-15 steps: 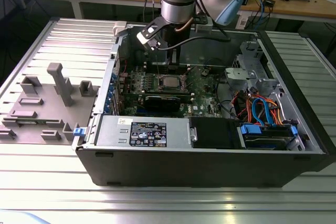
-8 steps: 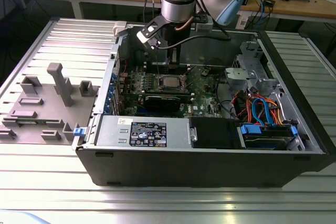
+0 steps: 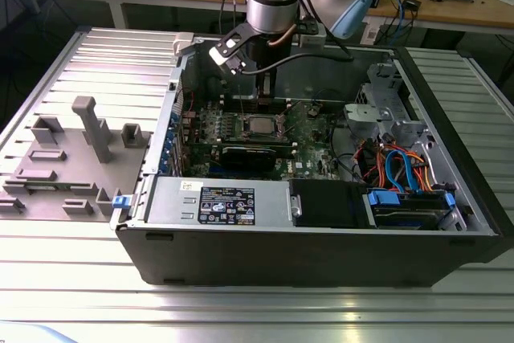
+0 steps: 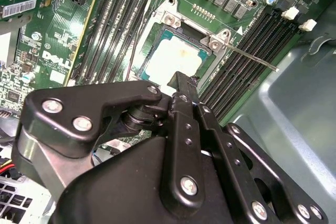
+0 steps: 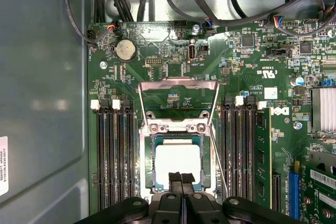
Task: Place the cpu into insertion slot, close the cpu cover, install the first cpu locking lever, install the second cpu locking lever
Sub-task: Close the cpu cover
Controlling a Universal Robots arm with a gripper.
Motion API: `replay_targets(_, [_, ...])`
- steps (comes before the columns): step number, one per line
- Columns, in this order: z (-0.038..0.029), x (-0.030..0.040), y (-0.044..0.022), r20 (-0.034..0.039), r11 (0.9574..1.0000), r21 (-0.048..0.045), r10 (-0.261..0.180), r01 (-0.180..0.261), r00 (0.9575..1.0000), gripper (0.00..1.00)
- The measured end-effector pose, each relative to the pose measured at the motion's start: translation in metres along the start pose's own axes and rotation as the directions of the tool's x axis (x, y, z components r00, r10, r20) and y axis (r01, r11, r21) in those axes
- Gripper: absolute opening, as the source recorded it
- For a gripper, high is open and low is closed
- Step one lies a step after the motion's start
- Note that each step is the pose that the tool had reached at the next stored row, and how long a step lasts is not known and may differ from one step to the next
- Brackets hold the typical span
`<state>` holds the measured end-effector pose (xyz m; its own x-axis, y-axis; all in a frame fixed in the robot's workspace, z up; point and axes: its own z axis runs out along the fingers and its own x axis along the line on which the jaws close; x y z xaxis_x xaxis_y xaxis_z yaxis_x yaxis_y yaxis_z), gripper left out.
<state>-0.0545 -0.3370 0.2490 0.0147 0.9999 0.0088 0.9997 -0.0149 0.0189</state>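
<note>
The cpu [image 5: 177, 161] lies flat in the insertion slot [image 5: 148, 169] on the green board, its pale metal top facing up; it also shows in the second wrist view [image 4: 176, 59] and the exterior view [image 3: 263, 125]. The cpu cover [image 5: 178, 84] stands swung open behind the slot, hinged at the slot's far edge. A thin wire locking lever [image 5: 221, 150] [image 4: 252, 59] runs loose along one side of the slot. My gripper [image 5: 181, 178] [image 4: 182, 81] is shut with nothing in it, its black tips just above the cpu's near edge.
Black memory slots [image 5: 110, 156] flank the socket on both sides. A black card [image 3: 255, 154], the power supply [image 3: 217, 202] and drive bays with coloured cables [image 3: 401, 174] crowd the case. Its metal wall [image 5: 42, 103] stands close. A grey fixture [image 3: 80, 150] sits at the exterior view's left.
</note>
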Motion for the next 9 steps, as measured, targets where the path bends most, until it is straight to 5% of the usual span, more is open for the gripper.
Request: replay_targets(9, [-0.0028, 0.0, 0.0001, -0.0001, 1.0, 0.0, 0.0, 0.0, 1.0, 0.11])
